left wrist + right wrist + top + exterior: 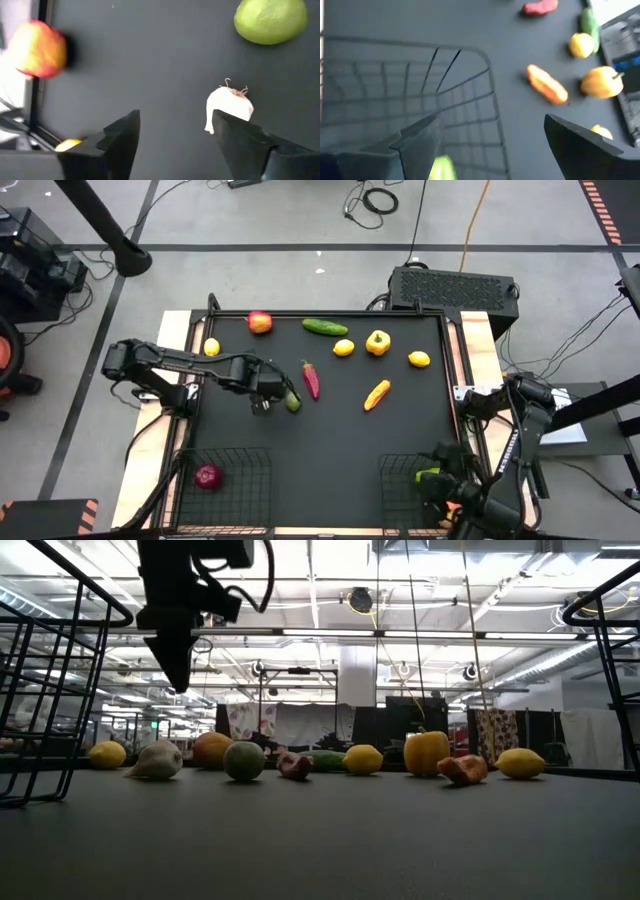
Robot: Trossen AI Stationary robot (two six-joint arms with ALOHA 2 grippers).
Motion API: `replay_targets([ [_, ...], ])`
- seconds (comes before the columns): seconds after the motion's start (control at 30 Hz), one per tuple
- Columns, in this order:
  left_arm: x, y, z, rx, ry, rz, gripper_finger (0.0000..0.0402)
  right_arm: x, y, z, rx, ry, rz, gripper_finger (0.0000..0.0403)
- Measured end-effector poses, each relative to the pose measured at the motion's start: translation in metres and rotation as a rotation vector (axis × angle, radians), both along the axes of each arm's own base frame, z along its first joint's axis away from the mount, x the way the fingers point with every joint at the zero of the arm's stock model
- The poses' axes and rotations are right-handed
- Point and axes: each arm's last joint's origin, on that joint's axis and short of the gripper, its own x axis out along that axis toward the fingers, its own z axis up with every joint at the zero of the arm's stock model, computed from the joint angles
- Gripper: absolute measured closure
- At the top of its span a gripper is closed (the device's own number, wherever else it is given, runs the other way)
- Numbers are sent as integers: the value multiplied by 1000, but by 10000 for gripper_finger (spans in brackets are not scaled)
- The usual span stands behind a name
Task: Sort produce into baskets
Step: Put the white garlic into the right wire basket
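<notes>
Two end effectors are showing. Left end effector (262,402) is hovering over the bench (330,430) centre-left w/ fingers spread wide apart, gripping nothing; in the left wrist view its point is at (172,135). White garlic (229,106) is lying just beside one finger, not between them. Lime (292,401) is sitting just at 3 o'clock of that end effector, close to the garlic. Red chili (311,378) is lying a bit farther, toward 2 o'clock. Apple (260,322) is sitting well apart at 12 o'clock, near the bench's far edge; one lemon (212,347) is at 10 o'clock by the left edge.

Right end effector (490,135) is hanging over the right basket (412,480) at the bench's near-right corner, fingers apart, empty. One green item (442,167) is lying in that basket below it; can't tell which veg.

Left basket (225,480) at the near-left corner is holding 1 purple onion (208,476).

Along the far side, l. to r.: cucumber (325,327), second lemon (343,347), yellow pepper (378,342), third lemon (419,359). Orange carrot-like piece (376,394) is lying at 5 o'clock of the pepper.

Count: 3 lemons, 1 apple, 1 cucumber, 1 yellow pepper, 1 chili, 1 lime, 1 garlic, 1 onion, 1 orange piece, 2 baskets. Bench middle betw. produce and baskets is lying open.
</notes>
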Motion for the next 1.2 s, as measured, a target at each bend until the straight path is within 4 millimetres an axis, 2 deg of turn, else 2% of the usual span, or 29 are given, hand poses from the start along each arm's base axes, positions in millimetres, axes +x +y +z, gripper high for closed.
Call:
replay_targets([
  [0.13,0,0,-1,-63,-2,16,107,7,-5,1,-48,-9,29,75],
  [0.27,-4,-9,-2,-107,29,1,88,12,-8,2,-85,-1,54,87],
  [0.47,-18,-23,-17,-124,87,-50,86,21,-14,3,-137,-8,67,89],
  [0.67,-33,-32,-30,-128,46,-55,85,40,-35,12,-209,-57,44,90],
  [0.9,-40,-33,-48,-136,-76,-116,85,58,-58,19,-258,-67,-5,90],
  [1.2,-46,-30,-70,-78,-97,-186,85,66,-66,19,-277,-40,-18,90],
])
